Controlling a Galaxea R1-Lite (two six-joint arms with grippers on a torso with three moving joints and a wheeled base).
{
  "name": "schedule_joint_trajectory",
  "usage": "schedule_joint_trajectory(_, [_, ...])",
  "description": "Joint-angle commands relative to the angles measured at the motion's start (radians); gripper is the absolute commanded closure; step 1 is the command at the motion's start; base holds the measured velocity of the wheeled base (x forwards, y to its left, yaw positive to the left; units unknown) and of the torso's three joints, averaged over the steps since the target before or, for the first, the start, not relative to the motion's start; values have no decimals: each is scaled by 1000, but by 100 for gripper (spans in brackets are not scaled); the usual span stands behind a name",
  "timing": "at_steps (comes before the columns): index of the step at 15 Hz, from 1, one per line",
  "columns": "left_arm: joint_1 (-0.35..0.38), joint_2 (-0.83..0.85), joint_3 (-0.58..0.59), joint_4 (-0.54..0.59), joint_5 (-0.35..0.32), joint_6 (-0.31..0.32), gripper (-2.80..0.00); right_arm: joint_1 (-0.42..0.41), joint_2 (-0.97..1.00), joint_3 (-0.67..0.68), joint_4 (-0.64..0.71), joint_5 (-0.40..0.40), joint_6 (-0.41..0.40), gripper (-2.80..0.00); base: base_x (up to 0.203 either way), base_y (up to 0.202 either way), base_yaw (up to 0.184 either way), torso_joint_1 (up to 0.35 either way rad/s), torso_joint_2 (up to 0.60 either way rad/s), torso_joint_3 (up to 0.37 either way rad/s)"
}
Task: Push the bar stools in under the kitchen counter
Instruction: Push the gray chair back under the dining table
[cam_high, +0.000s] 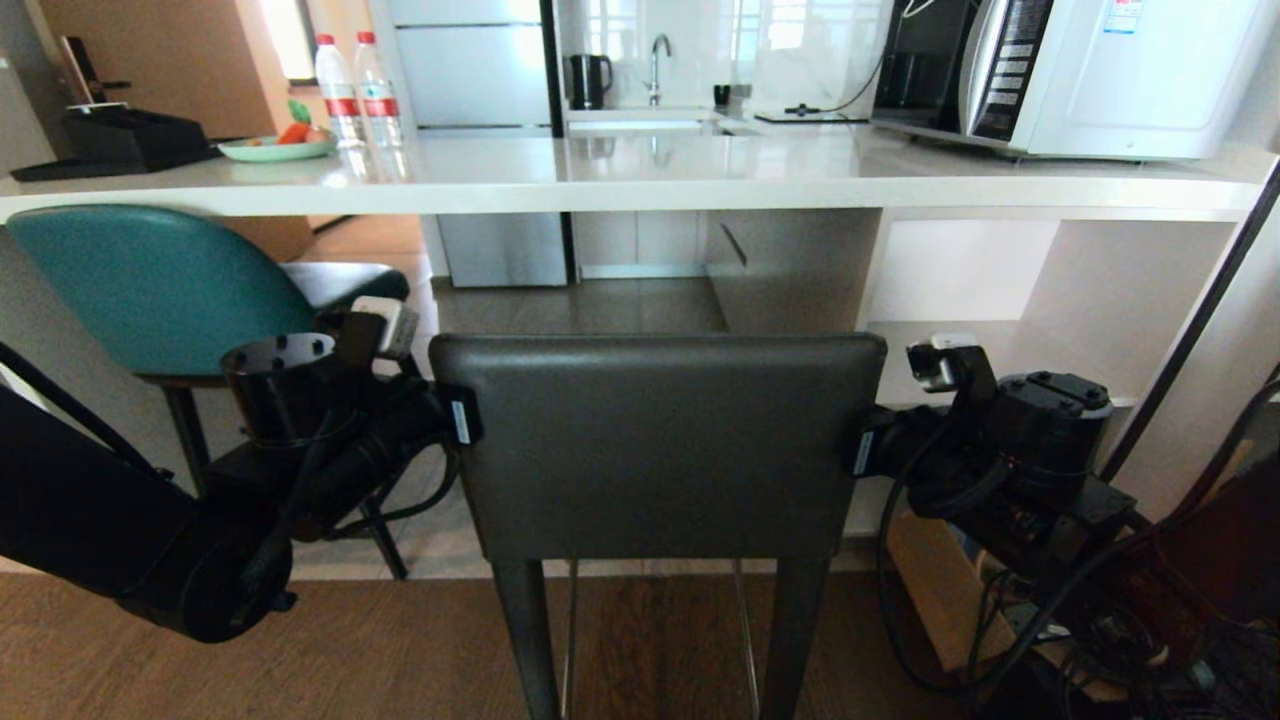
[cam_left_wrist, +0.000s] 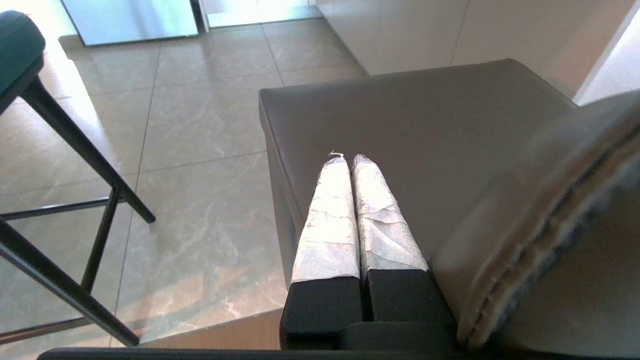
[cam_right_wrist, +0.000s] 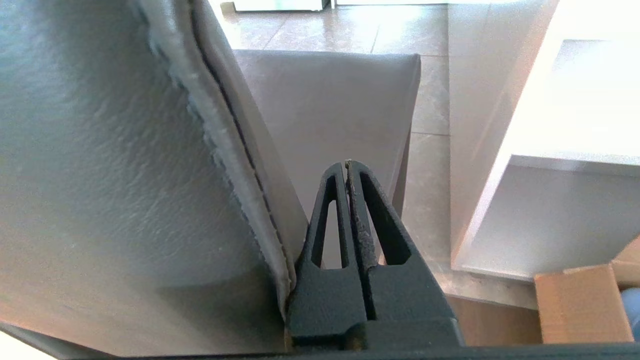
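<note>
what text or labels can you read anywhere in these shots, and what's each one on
No text can be read in any view.
Microwave: a sticker at the top and control-panel markings, too small to read.
Two water bottles: red labels, print too blurred.
Left gripper and right gripper: small white tags, unreadable.
Grey bar stool and teal bar stool: no markings visible.

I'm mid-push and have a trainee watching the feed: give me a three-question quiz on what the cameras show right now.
1. True or false: the left gripper and right gripper flank the dark grey stool's backrest, fingers together.
2. Which stool stands nearer the kitchen counter: A) the teal stool B) the grey one?
3. Fill in: on the counter beside the green plate stand two water ____.

Key: 1 true; 2 A; 3 bottles.
</note>
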Motion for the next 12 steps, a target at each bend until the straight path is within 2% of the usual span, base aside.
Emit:
schedule_joint_trajectory(1, [4, -4, 24, -6, 0, -1, 0, -2, -4, 0, -6, 1, 1, 0, 0, 0, 0, 0, 0, 0])
schedule_joint_trajectory(3, [13, -34, 66, -9, 1, -4, 0, -33, -6, -1, -7, -1, 0, 0, 0, 0, 0, 0, 0, 0])
schedule_joint_trajectory(4, [43, -30, 69, -10, 1, -5, 0, -59, -7, -2, -9, -2, 0, 0, 0, 0, 0, 0, 0, 0])
schedule_joint_trajectory(8, [214, -41, 76, -12, -18, -6, 0, -192, -18, 2, -10, 19, 2, 0, 0, 0, 0, 0, 0, 0])
schedule_joint_trajectory(10, [238, -117, 145, -11, -58, -7, 0, -219, -71, 46, -11, 46, 4, 0, 0, 0, 0, 0, 0, 0])
schedule_joint_trajectory(12, [229, -216, 251, -11, -113, -8, 0, -220, -130, 125, -11, 53, 5, 0, 0, 0, 0, 0, 0, 0])
